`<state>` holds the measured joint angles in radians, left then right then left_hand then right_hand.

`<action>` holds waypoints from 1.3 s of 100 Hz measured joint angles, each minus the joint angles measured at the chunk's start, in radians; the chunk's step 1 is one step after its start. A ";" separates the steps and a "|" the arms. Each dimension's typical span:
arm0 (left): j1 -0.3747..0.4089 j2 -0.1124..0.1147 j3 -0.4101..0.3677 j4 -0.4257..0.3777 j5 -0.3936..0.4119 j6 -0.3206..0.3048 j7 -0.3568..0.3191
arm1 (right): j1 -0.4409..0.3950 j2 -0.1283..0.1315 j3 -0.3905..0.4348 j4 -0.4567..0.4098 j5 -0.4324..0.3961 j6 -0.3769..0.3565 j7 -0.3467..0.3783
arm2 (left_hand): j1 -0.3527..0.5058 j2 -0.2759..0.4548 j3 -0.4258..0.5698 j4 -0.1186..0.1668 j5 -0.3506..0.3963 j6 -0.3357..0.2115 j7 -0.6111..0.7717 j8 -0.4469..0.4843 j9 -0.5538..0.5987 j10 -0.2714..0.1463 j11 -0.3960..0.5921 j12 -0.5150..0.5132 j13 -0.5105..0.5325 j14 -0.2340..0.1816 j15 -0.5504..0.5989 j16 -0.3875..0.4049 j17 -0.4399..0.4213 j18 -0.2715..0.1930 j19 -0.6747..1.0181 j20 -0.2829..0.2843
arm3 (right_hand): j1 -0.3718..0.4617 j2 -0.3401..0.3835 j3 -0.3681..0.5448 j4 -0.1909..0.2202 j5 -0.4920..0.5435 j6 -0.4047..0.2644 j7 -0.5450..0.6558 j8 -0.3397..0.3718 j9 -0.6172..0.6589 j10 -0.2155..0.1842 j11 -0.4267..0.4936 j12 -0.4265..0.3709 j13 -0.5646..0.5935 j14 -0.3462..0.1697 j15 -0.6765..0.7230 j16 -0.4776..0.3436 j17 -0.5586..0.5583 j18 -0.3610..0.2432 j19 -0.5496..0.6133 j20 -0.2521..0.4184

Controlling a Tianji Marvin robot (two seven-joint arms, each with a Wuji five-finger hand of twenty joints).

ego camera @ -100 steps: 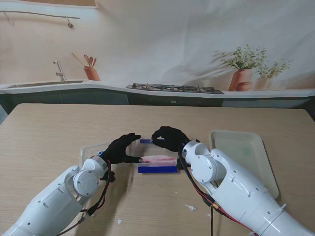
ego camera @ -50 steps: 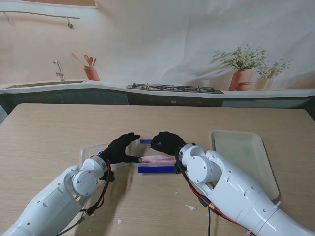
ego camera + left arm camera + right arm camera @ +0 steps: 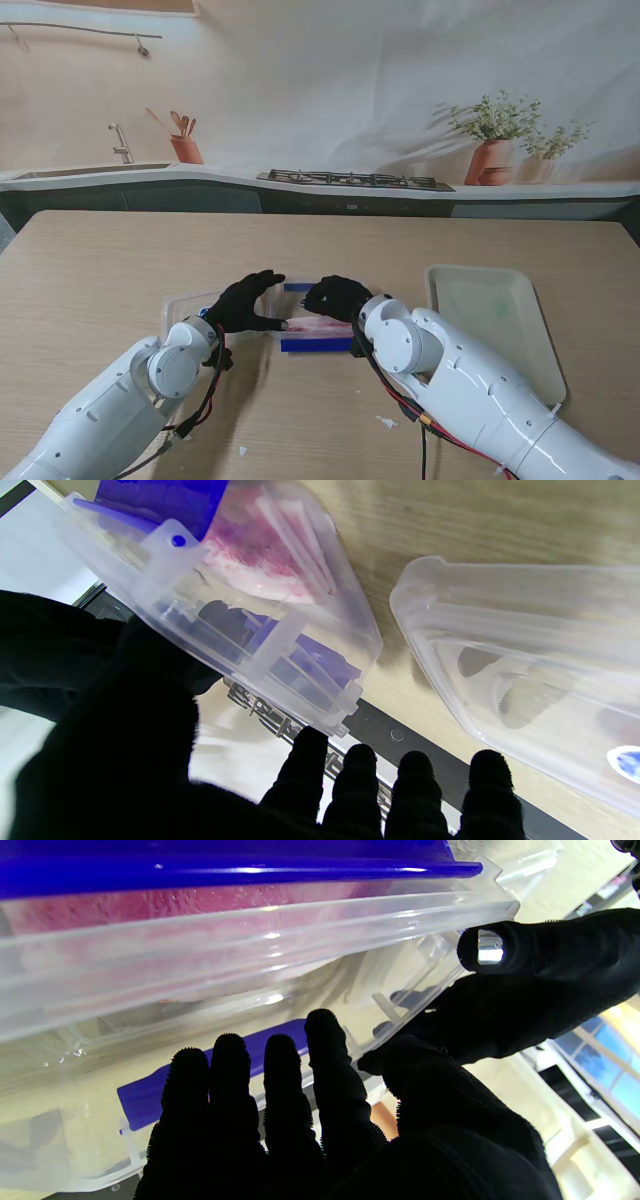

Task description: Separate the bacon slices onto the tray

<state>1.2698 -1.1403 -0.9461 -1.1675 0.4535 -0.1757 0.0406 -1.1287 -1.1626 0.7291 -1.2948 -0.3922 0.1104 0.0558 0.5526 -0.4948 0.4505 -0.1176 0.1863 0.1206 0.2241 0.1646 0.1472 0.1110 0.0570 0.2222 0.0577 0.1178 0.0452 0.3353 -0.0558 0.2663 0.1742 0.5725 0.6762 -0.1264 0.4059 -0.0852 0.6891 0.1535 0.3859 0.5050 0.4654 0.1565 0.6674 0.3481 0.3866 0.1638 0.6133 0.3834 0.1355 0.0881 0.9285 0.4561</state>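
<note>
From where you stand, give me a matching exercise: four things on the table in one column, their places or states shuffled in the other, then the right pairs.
Things:
1. bacon
2. tray
3. loose clear lid
4. left hand

Places or states:
A. bare, on the right side of the table
B. inside the clear box with blue clips
C. at the box's left end, thumb against it
D. lying on the table, left of the box

Pairs: 1-B, 2-A, 3-D, 4-C

My black cloth-gloved left hand point(image 3: 243, 303) looks matt and fuzzy, the box point(image 3: 280, 645) glossy clear plastic, the table point(image 3: 100, 260) matt wood grain
</note>
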 measured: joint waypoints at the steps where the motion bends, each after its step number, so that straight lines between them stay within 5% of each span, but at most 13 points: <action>1: 0.000 0.000 0.000 0.000 0.000 0.000 0.000 | 0.001 0.000 -0.001 0.001 0.001 0.001 0.000 | 0.000 0.000 0.000 0.000 0.000 0.000 0.000 0.000 0.000 0.000 0.000 0.000 0.000 0.000 0.000 0.000 0.000 0.000 0.000 0.000 | 0.000 0.000 0.000 0.000 0.000 0.000 -0.001 0.000 0.000 0.000 0.000 0.000 0.000 0.000 0.000 0.000 0.000 0.000 0.000 -0.001; 51: -0.002 0.000 0.000 0.001 -0.003 -0.001 -0.004 | 0.025 -0.006 -0.042 0.022 0.038 0.054 0.051 | 0.000 0.000 0.000 0.000 0.000 0.001 -0.002 0.000 0.000 0.000 0.000 0.000 0.000 0.000 0.000 0.000 0.000 0.000 0.000 0.000 | 0.000 0.001 -0.032 0.000 -0.020 0.007 -0.035 0.000 -0.004 0.011 0.000 -0.006 0.000 0.002 -0.030 -0.006 -0.009 0.002 -0.003 -0.019; 109: -0.003 0.000 0.001 0.002 -0.004 0.000 -0.003 | -0.005 -0.003 -0.009 -0.017 0.028 0.044 0.031 | 0.000 0.000 0.000 0.000 0.000 0.001 -0.002 0.000 0.000 0.000 0.000 0.000 0.000 0.000 0.000 0.000 -0.002 0.000 0.000 0.000 | 0.010 0.002 -0.050 0.000 -0.014 0.011 -0.032 0.000 0.000 0.036 0.030 0.010 0.148 0.025 0.058 0.021 0.105 0.052 0.076 -0.004; 130: -0.004 0.000 0.002 0.003 -0.004 0.000 -0.003 | -0.013 0.003 0.004 -0.043 0.013 0.050 0.035 | 0.000 0.000 0.000 0.000 0.000 0.001 -0.002 0.000 0.000 0.000 0.000 0.000 0.000 0.000 0.000 0.000 -0.002 0.000 0.000 0.000 | 0.012 -0.026 0.029 0.000 -0.004 0.011 -0.022 0.000 0.028 0.052 0.064 0.021 0.199 0.026 0.070 0.036 0.147 0.065 0.131 0.008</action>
<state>1.2663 -1.1403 -0.9440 -1.1647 0.4498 -0.1762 0.0372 -1.1415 -1.1593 0.7333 -1.3380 -0.3787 0.1608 0.0909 0.5526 -0.4947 0.4505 -0.1176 0.1863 0.1216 0.2223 0.1646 0.1472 0.1110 0.0572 0.2219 0.0577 0.1177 0.0452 0.3354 -0.0582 0.2663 0.1741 0.5725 0.6885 -0.1521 0.4352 -0.0852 0.6850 0.1649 0.3643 0.5051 0.4930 0.2090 0.7309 0.3692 0.5852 0.1893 0.6829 0.4191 0.2826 0.1530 1.0593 0.4641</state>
